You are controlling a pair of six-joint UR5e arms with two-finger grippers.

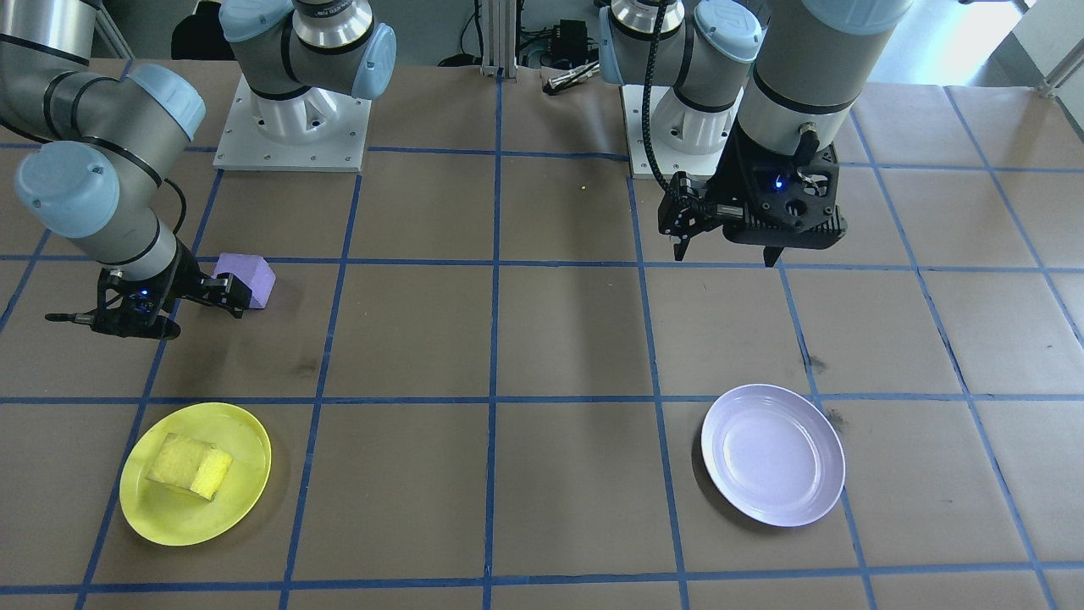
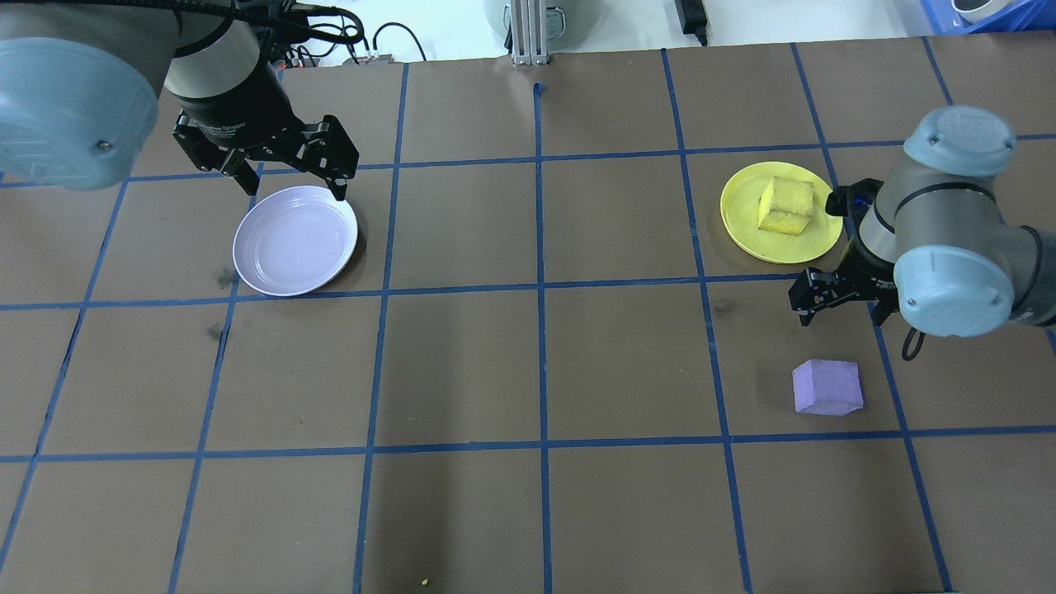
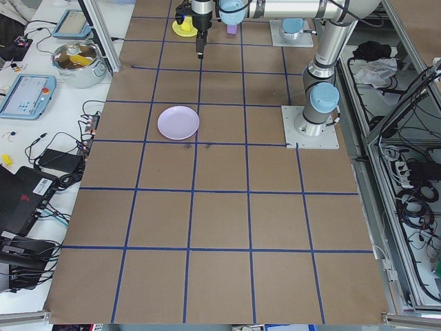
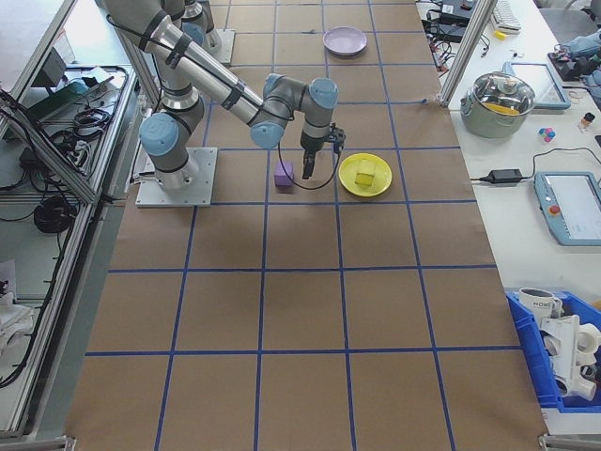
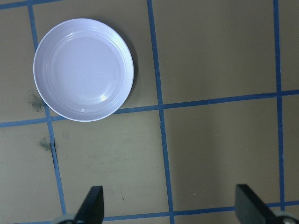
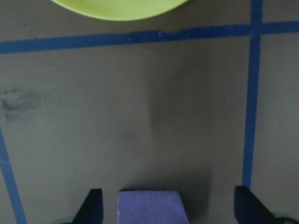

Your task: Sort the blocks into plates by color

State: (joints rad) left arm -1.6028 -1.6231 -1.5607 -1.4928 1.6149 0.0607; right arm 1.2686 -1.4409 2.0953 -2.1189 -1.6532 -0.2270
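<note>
A yellow block (image 2: pixel 786 206) lies in the yellow plate (image 2: pixel 742 223) on my right side. A light purple block (image 2: pixel 827 386) sits on the brown table paper, nearer the robot than that plate. My right gripper (image 2: pixel 837 301) hovers open between the plate and the purple block. In the right wrist view the purple block (image 6: pixel 149 205) shows at the bottom edge, between the spread fingers. The lavender plate (image 2: pixel 294 252) on my left side has nothing in it. My left gripper (image 2: pixel 293 188) hangs open high above the table, holding nothing.
Blue tape lines grid the table. Both arm bases (image 1: pixel 292 127) stand on white mounting plates at the robot's edge. A side bench beyond the table carries a steel pot (image 4: pixel 507 99), a tablet and cables. Dark smudges (image 2: pixel 216 330) mark the paper near the lavender plate.
</note>
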